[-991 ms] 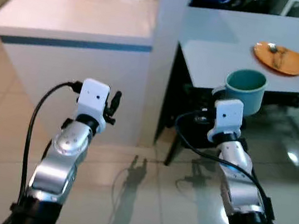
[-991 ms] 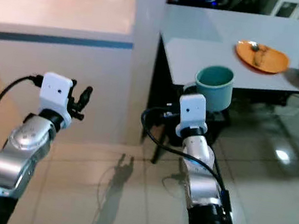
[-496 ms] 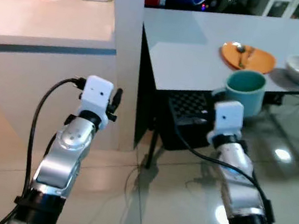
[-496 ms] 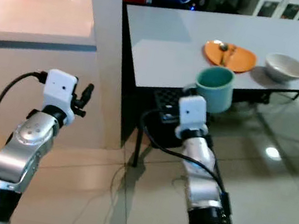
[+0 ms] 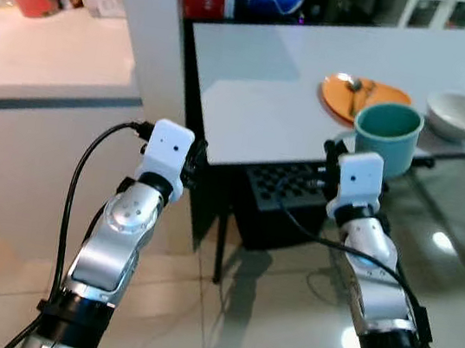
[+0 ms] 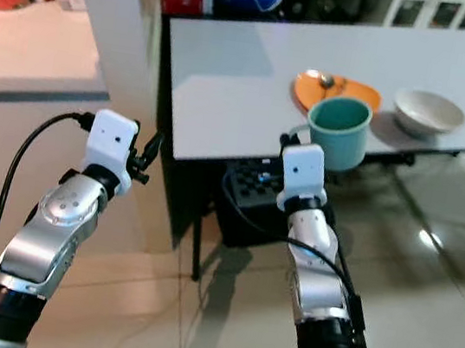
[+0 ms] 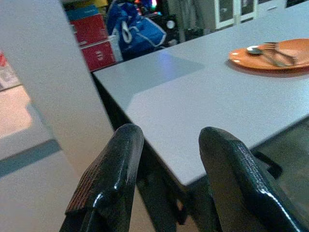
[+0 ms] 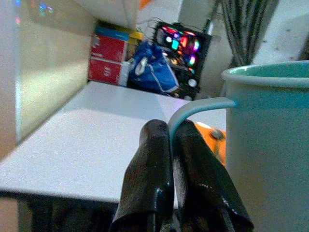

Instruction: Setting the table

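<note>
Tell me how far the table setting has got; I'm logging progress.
Done: an orange plate with cutlery and a white bowl sit on the table. In hand: the right gripper pinches the teal mug by its handle. Left: setting it down. Left gripper is open.

Both silver arms reach forward, wrists raised. Left gripper (image 7: 166, 181): fingers spread apart, holding nothing, just short of the table's near edge. Right gripper (image 8: 173, 159): fingers pinched tight on a handle, raised at the table's near edge.
</note>
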Motion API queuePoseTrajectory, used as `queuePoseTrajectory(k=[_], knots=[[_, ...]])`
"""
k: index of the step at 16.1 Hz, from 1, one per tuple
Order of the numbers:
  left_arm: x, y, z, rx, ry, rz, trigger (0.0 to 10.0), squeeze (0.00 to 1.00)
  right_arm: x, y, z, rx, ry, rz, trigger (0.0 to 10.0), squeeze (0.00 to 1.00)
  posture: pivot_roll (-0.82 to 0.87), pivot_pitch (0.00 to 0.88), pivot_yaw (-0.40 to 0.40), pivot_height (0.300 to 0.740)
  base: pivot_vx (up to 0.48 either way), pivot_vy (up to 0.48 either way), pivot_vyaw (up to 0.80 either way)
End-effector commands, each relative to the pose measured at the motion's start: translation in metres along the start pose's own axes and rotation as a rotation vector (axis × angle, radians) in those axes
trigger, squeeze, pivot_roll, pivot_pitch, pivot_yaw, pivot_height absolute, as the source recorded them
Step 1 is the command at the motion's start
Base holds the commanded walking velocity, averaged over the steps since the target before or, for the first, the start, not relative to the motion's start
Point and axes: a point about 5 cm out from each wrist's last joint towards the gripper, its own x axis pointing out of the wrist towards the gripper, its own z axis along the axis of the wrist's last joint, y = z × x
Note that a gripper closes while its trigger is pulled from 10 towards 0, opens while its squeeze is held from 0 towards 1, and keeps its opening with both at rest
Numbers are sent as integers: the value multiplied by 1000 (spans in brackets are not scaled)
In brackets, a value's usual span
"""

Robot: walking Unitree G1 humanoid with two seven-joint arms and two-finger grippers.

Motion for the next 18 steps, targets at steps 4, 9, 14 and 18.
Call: queuePoseTrajectory(k=[4,9,14,18], knots=[[1,6,1,32,-8,8,10000,0,4,10,7,2,-29,30,0,0,34,46,52,740,474,0,0],[3,5,3,33,-14,3,10000,0,8,12,9,9,-34,38,0,0,42,40,52,740,424,-115,0],[4,2,5,39,-22,-7,10000,0,15,13,12,15,-45,41,0,0,49,35,49,740,378,-292,0],[4,2,3,55,-17,-8,10000,0,18,17,14,17,-53,50,0,0,55,29,49,740,300,-367,0]])
